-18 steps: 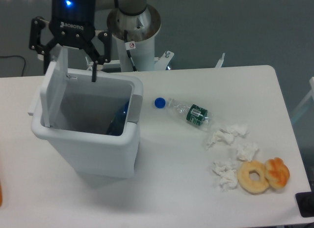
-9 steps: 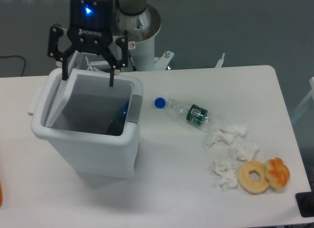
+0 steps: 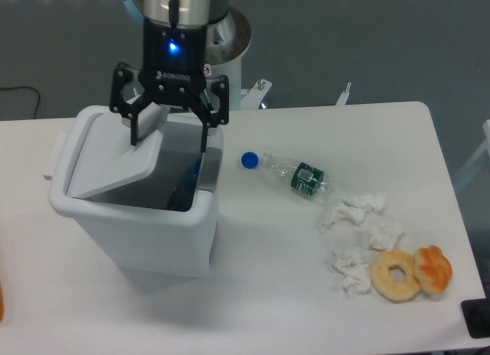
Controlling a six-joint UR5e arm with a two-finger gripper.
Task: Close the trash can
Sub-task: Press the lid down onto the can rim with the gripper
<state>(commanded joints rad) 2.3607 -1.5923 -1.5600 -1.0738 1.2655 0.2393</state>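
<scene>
The big white trash can sits on the left side of the white table. Its flat lid is partly down, leaning over the left part of the opening, and the right part is not covered yet, so I can see the grey inside and something dark blue in there. The black gripper hangs right over the can with its two fingers spread wide apart. The left finger tip is at the top edge of the lid, and the other finger points down into the open part; it holds nothing. A small blue light glows on the gripper's body. To the right of the can lies a clear plastic bottle with a blue cap and a green label, on its side. Farther right are some crumpled white tissues, and near the front right corner are a ring donut and an orange bun touching each other
</scene>
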